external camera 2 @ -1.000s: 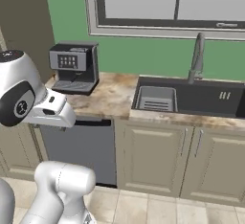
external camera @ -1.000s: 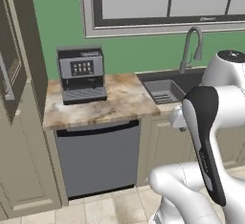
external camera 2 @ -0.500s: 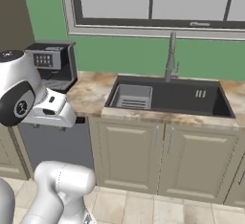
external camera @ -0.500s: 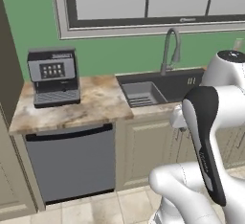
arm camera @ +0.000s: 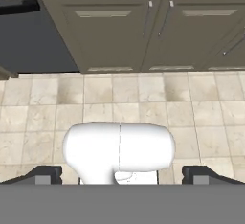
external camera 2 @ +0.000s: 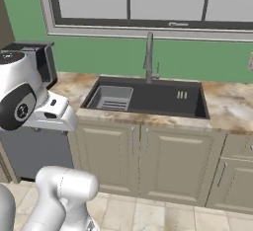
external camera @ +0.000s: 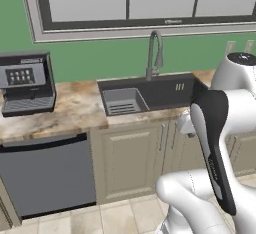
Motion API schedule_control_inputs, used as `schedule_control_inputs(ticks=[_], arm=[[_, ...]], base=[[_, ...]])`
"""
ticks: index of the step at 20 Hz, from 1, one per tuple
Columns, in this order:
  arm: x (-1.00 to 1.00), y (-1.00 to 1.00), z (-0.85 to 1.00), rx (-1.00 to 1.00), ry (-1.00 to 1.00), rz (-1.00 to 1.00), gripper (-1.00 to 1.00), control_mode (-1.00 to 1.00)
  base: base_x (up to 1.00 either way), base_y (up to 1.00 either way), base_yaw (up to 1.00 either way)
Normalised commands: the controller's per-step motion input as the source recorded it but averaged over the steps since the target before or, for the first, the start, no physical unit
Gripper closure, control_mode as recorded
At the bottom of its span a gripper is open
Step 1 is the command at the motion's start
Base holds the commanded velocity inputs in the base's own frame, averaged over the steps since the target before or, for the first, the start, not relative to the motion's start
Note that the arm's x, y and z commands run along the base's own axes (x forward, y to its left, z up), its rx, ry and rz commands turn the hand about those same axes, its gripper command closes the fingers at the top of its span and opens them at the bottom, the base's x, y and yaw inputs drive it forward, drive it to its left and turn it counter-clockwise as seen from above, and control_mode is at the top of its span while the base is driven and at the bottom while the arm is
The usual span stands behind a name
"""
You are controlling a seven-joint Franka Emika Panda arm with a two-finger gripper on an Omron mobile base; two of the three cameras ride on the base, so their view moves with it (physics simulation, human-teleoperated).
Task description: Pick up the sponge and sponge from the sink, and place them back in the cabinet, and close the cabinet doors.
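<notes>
coffee machine (external camera: 26, 82), dishwasher (external camera: 45, 175), window (external camera 2: 148, 0)

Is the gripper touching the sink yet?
Apart. In the hand view the gripper hangs open over the floor tiles, facing the base cabinet doors. The sink sits up in the counter, as the right base view shows.

- We see the sink (external camera: 150, 95) set into the bench (external camera: 70, 110), with the faucet (external camera: 155, 53) behind it at 12 o'clock.
- A rack insert (external camera: 122, 101) lies in the sink's 9 o'clock end.
- At 9 o'clock on the bench stands a coffee machine (external camera: 26, 83).
- A dishwasher (external camera: 45, 173) sits below it, base cabinets (external camera 2: 143, 161) under the sink.
- The window (external camera 2: 148, 0) runs behind.
</notes>
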Motion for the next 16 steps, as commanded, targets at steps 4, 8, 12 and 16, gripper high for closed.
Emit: schedule_control_inputs(ticks=[4,8,12,16], arm=[[0.00,0.00,0.00,0.00,0.00,0.00,-1.00,1.00],[0.00,0.00,0.00,0.00,0.00,0.00,-1.00,1.00],[0.00,0.00,0.00,0.00,0.00,0.00,-1.00,1.00],[0.00,0.00,0.00,0.00,0.00,0.00,-1.00,1.00]], base=[[0.23,-0.63,0.00],[0.29,-0.60,0.00],[0.35,-0.58,0.00],[0.46,-0.39,0.00]])
